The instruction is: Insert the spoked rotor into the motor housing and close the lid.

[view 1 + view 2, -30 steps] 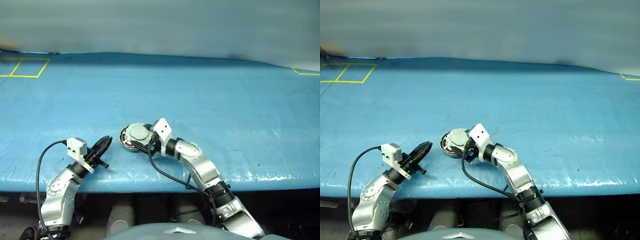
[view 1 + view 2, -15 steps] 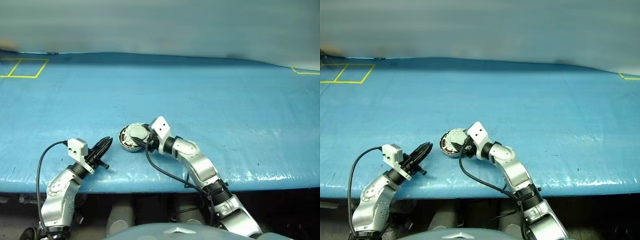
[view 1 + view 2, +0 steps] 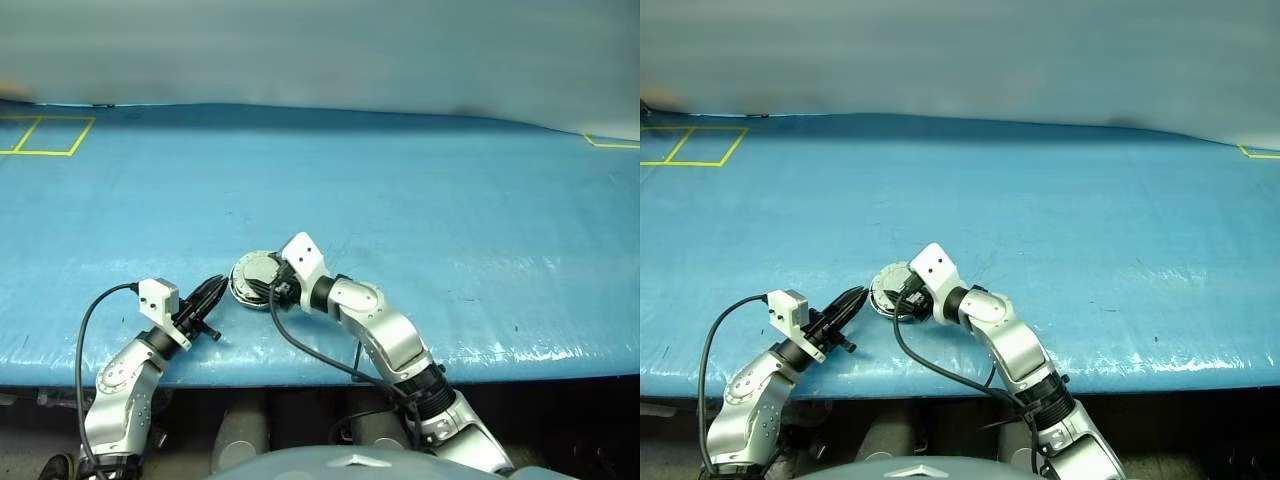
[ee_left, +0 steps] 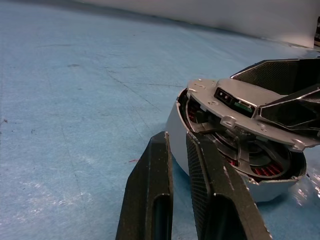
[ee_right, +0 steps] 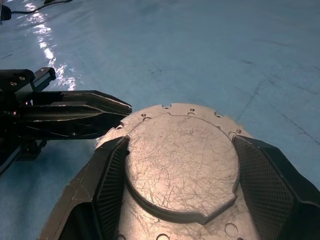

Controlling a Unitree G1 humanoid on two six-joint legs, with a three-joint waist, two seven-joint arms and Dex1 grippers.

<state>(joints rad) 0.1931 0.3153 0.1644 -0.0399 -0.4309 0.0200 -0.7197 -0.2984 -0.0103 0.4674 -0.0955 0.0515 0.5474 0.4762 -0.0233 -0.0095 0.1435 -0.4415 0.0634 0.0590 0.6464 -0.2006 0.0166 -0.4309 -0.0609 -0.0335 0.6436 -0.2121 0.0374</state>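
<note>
Covering table: blue sheet (image 3: pixel 420 200); yellow tape lines (image 3: pixel 45 137) far-left.

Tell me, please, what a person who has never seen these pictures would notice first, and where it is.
First comes the motor housing near the front edge of the blue table, its lid tilted, not fully closed, with copper windings showing in the gap. The right end effector straddles the lid, one black finger at each side. The left end effector, shut, points at the housing from its left.

silver jointed arms (image 3: pixel 385 335), blk cables (image 3: pixel 84 335), white wrist cams (image 3: pixel 158 297), blk textured fingers (image 4: pixel 150 200)
</note>
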